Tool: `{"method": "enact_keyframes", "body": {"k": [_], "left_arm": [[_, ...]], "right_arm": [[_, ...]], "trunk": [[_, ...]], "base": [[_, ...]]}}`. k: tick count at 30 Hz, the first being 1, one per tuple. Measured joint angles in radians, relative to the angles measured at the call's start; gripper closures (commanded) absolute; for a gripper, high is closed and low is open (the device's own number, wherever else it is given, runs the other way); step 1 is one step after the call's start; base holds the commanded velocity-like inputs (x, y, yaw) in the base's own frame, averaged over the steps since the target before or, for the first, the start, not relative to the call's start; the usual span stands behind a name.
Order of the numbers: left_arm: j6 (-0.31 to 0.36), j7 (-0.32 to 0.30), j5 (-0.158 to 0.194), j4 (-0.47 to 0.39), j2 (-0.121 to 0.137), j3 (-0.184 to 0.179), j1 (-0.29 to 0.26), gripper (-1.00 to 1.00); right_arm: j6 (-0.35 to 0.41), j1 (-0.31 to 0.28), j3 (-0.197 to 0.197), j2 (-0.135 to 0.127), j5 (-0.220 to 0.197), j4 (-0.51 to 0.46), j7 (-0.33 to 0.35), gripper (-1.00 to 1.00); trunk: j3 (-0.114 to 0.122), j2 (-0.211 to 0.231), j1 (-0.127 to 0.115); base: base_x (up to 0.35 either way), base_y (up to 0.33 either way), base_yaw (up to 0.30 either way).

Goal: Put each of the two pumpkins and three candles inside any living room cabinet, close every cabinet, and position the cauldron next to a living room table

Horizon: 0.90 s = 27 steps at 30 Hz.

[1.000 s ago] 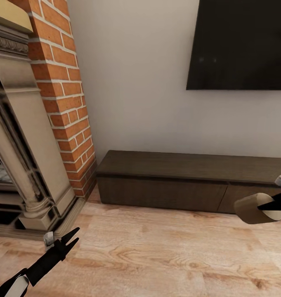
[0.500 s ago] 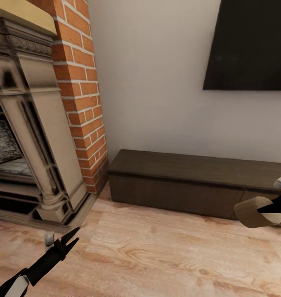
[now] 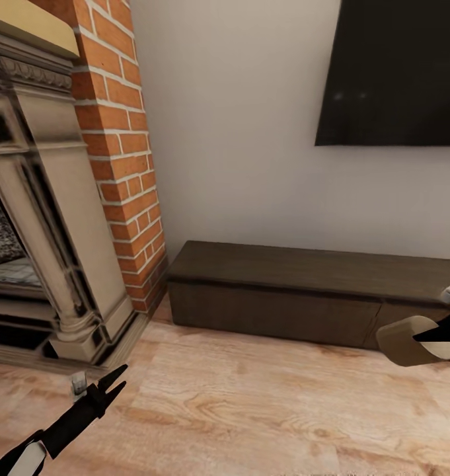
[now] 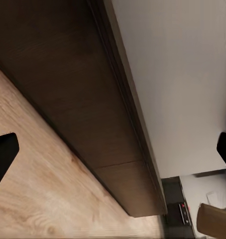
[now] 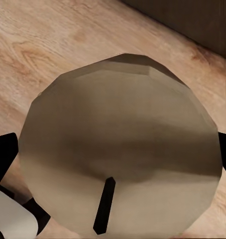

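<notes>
Two grippers flank my view: the right gripper clasps a beige cylindrical candle, while the left gripper hangs parted. Ahead stands the long, low, dark brown wooden cabinet, drawers flush.

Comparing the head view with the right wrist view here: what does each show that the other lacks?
Head view alone: the brick fireplace, the wall-mounted black screen, the cabinet top and the open left tool. Right wrist view alone: the candle end face with its dark wick. Both share the candle gripped by the right tool, the wooden floor and the cabinet front.
</notes>
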Motion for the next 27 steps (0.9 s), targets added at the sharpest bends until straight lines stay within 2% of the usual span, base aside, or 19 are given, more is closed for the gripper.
{"method": "enact_keyframes", "body": {"k": [3,9,18,22,27], "left_arm": [[0.000,0.000,0.000,0.000,0.000,0.000,0.000,-1.00],[0.002,0.000,0.000,0.000,0.001,0.001,0.000,-1.00],[0.004,0.000,0.002,0.000,0.000,0.002,0.000,-1.00],[0.004,0.011,0.002,0.023,0.000,0.000,0.000,-1.00],[0.003,0.036,0.012,0.042,0.000,-0.001,0.000,-1.00]], "right_arm": [[0.000,0.000,-0.001,-0.001,0.001,0.000,0.000,1.00],[0.000,-0.001,0.000,-0.002,0.005,-0.001,-0.001,1.00],[0.000,-0.001,-0.004,-0.006,-0.001,-0.001,-0.001,1.00],[0.002,-0.001,-0.012,-0.031,-0.029,-0.014,0.007,1.00],[0.004,-0.002,-0.033,-0.098,-0.130,-0.025,0.019,1.00]], "trunk": [[0.002,0.000,0.000],[0.003,0.000,0.000],[0.004,0.000,0.000],[0.004,0.000,-0.001],[0.004,0.000,0.000]], "base": [[0.000,0.000,-0.203],[0.021,-0.012,-0.035],[0.241,-0.188,-0.001],[0.272,-0.184,0.000],[0.237,-0.141,0.000]]}}
